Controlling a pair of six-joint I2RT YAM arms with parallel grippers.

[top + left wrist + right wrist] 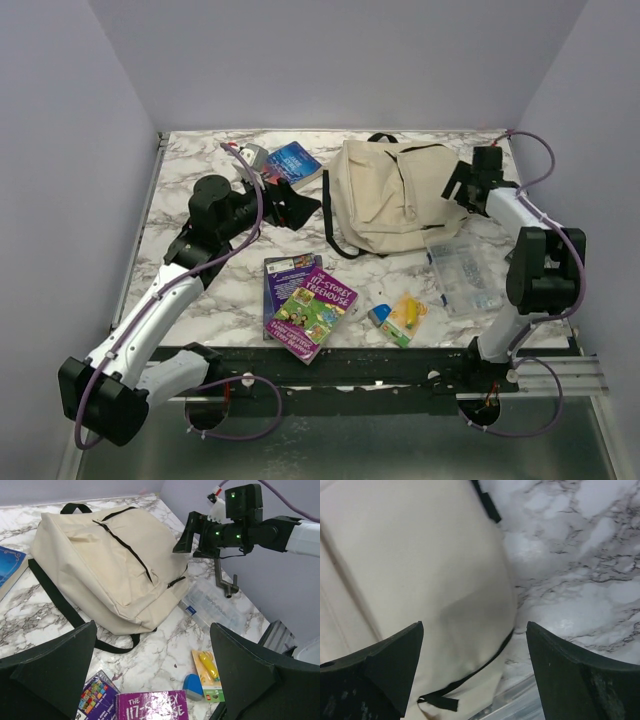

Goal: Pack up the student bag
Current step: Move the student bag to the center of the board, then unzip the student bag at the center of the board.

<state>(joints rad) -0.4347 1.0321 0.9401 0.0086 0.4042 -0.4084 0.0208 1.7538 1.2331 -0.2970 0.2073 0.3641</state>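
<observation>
The cream-beige student bag lies flat and zipped shut at the table's back centre; it shows in the left wrist view and the right wrist view. My left gripper is open and empty, just left of the bag. My right gripper is open and empty, over the bag's right edge; it also shows in the left wrist view. Two purple books lie stacked in front. A blue book lies at the back left.
A clear plastic compartment box stands right of the bag. A blue eraser and a yellow item on a card lie near the front edge. A small grey part of my left arm shows beside the blue book.
</observation>
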